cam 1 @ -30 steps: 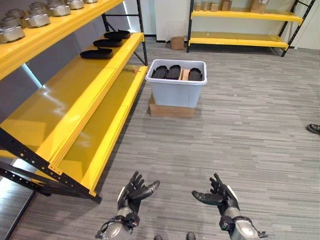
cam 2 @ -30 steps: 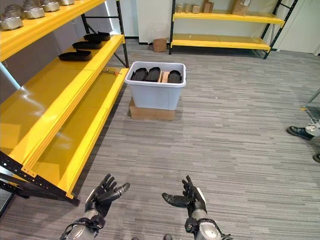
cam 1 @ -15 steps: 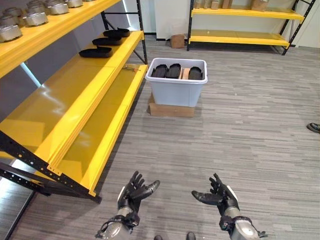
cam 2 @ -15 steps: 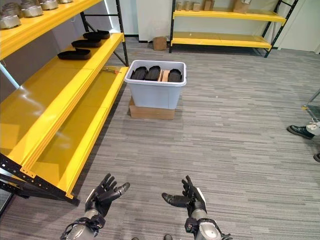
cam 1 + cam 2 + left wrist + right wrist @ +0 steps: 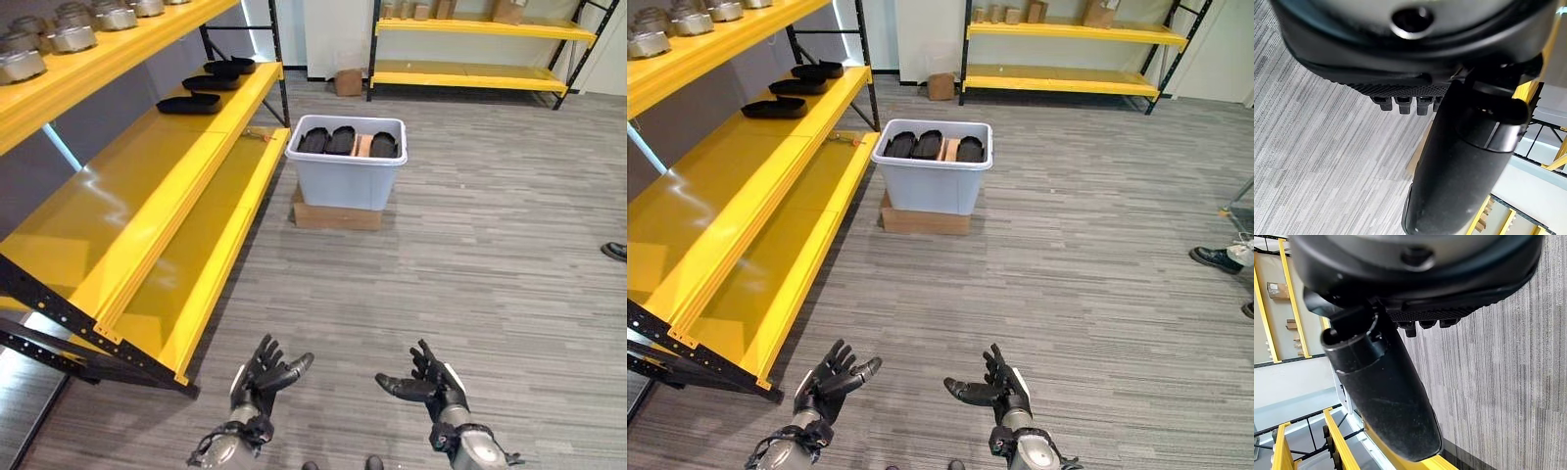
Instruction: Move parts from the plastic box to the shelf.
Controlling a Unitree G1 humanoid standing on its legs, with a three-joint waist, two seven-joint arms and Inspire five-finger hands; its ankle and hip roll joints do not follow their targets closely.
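Three flat black oval parts (image 5: 188, 104) lie in a row at the far end of the long yellow metal shelf (image 5: 127, 206) along the left, its front lip running beside open grey striped floor (image 5: 470, 264). Low in front, the left hand (image 5: 259, 376) and right hand (image 5: 431, 386) hover palms-inward, fingers spread loose and holding nothing, apart from each other. Straight ahead, well away from both hands, the pale grey plastic box (image 5: 350, 163) sits on a flat brown cardboard slab (image 5: 335, 215) near the shelf's far corner, with more black parts (image 5: 340, 141) inside. Someone's dark shoe (image 5: 1218, 259) shows at the right edge.
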